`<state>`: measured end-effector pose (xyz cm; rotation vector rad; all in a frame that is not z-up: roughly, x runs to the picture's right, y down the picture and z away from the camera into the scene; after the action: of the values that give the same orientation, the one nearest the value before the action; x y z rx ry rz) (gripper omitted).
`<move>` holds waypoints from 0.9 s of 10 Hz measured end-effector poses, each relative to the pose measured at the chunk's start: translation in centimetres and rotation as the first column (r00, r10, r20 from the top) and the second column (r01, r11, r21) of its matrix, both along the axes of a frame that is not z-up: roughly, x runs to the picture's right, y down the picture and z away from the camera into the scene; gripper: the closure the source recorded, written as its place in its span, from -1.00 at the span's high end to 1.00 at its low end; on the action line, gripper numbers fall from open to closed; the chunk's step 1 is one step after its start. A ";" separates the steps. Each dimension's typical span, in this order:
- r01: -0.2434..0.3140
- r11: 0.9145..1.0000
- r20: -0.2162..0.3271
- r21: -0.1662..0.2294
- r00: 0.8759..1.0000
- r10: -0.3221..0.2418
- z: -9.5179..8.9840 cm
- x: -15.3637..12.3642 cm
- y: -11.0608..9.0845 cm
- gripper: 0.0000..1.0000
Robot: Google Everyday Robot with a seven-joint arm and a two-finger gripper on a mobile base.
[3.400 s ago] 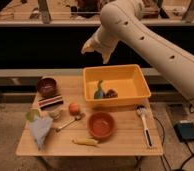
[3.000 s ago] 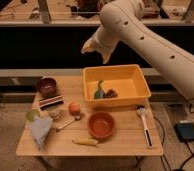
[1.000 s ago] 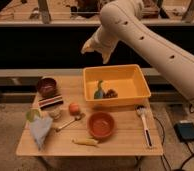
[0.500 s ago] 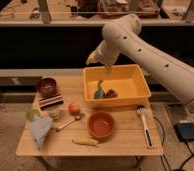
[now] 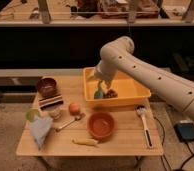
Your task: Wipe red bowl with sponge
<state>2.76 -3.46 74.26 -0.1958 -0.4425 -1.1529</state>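
Two-finger gripper point(image 5: 101, 83), jaws wide, over teal-blue sponge point(image 5: 98, 93) in yellow plastic bin point(image 5: 117, 103): we should centre it before closing.

— What's on the counter point(image 5: 125, 146)?
— Far right, a yellow bin point(image 5: 125, 101) with a slim green item point(image 5: 98, 93) and a dark lump point(image 5: 111, 93) inside. Far left, a maroon bowl point(image 5: 46, 86); near left, a pale blue cloth point(image 5: 40, 131).
— In the middle?
— An orange fruit point(image 5: 74, 107), a spoon point(image 5: 67, 122) beside it, and a banana point(image 5: 85, 142) near the front edge. A white-handled brush point(image 5: 145, 127) lies right.
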 end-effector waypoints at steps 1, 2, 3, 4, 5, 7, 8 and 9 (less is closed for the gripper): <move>0.009 1.000 -0.016 -0.005 1.000 -0.009 0.8 0.6 0.5 0.30; 0.028 1.000 -0.022 -0.008 0.999 -0.029 1.4 1.0 0.7 0.30; 0.051 0.999 -0.015 -0.008 0.999 -0.051 2.0 1.0 0.9 0.30; 0.065 0.998 -0.004 -0.006 0.998 -0.065 2.3 0.8 1.0 0.30; 0.082 0.997 0.008 -0.006 0.997 -0.082 2.9 0.9 1.1 0.30; 0.106 0.994 0.031 -0.022 0.994 -0.105 4.5 0.9 2.3 0.30; 0.121 0.992 0.046 -0.036 0.992 -0.119 5.6 0.5 3.3 0.30; 0.130 0.991 0.055 -0.043 0.990 -0.128 6.4 0.3 3.9 0.30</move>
<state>3.06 0.49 80.62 -0.2384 -0.5089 -1.2776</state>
